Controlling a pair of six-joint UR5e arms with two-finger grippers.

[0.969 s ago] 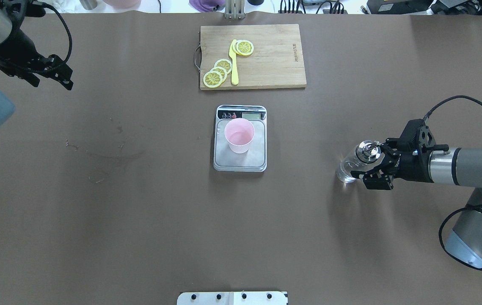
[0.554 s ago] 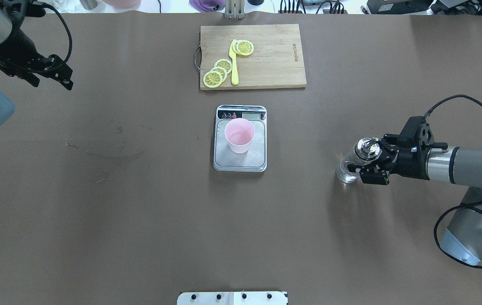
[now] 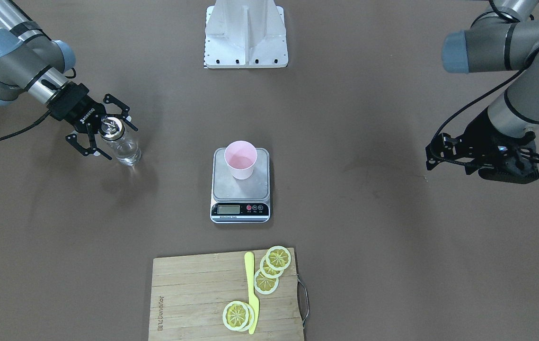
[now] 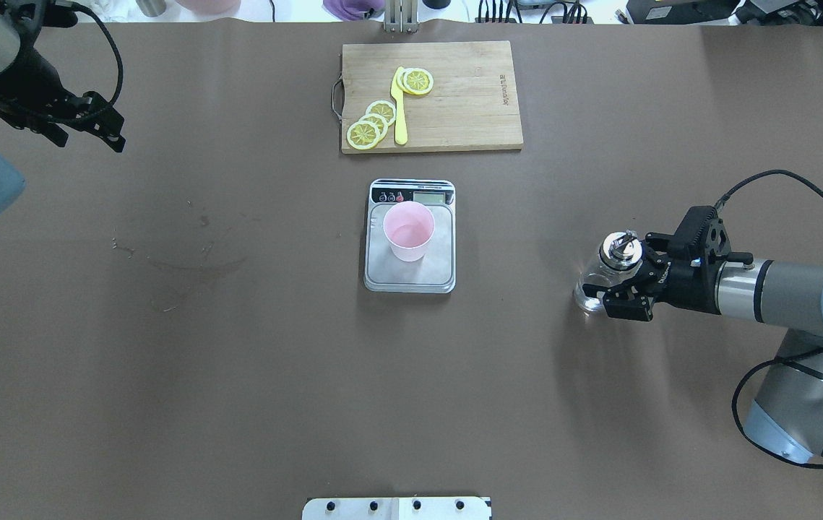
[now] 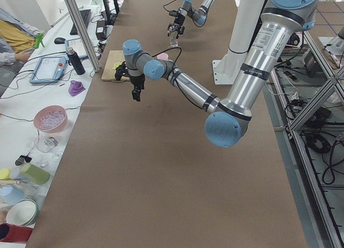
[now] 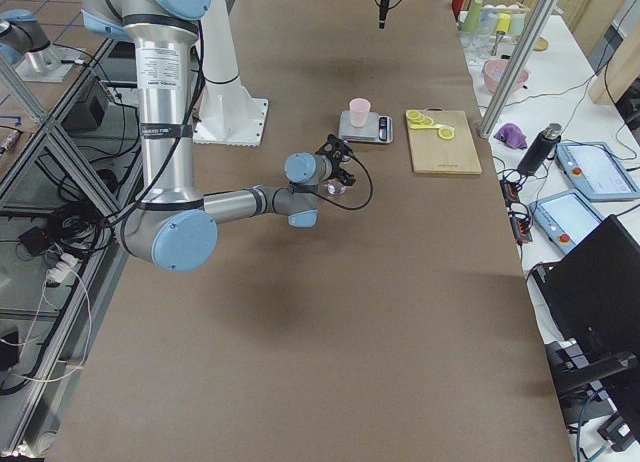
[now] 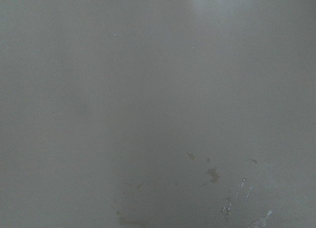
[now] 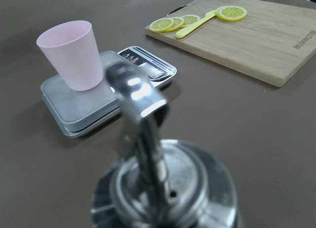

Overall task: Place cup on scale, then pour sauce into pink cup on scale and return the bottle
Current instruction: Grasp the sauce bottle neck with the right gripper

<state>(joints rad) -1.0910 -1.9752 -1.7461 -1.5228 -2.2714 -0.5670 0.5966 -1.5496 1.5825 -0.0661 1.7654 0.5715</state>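
Note:
The pink cup (image 4: pixel 409 231) stands upright on the scale (image 4: pixel 411 278) at the table's middle; both also show in the right wrist view, cup (image 8: pixel 74 55) and scale (image 8: pixel 74 109). The glass bottle (image 4: pixel 602 278) with its metal cap (image 8: pixel 163 178) stands on the table at the right, with clear sauce (image 3: pixel 127 151) in it. My right gripper (image 4: pixel 610 283) is open, with a finger on each side of the bottle (image 3: pixel 121 142). My left gripper (image 4: pixel 92 137) is open and empty, high over the far left of the table (image 3: pixel 449 163).
A wooden cutting board (image 4: pixel 454 108) with lemon slices (image 4: pixel 371 123) and a yellow knife (image 4: pixel 399 108) lies beyond the scale. A white mounting plate (image 4: pixel 397 508) is at the near edge. Faint stains (image 4: pixel 180 267) mark the mat on the left.
My right wrist and forearm have sunk a little and shifted slightly left around the bottle. The bottle's cap has moved a little. The left arm, cup and scale have not moved.

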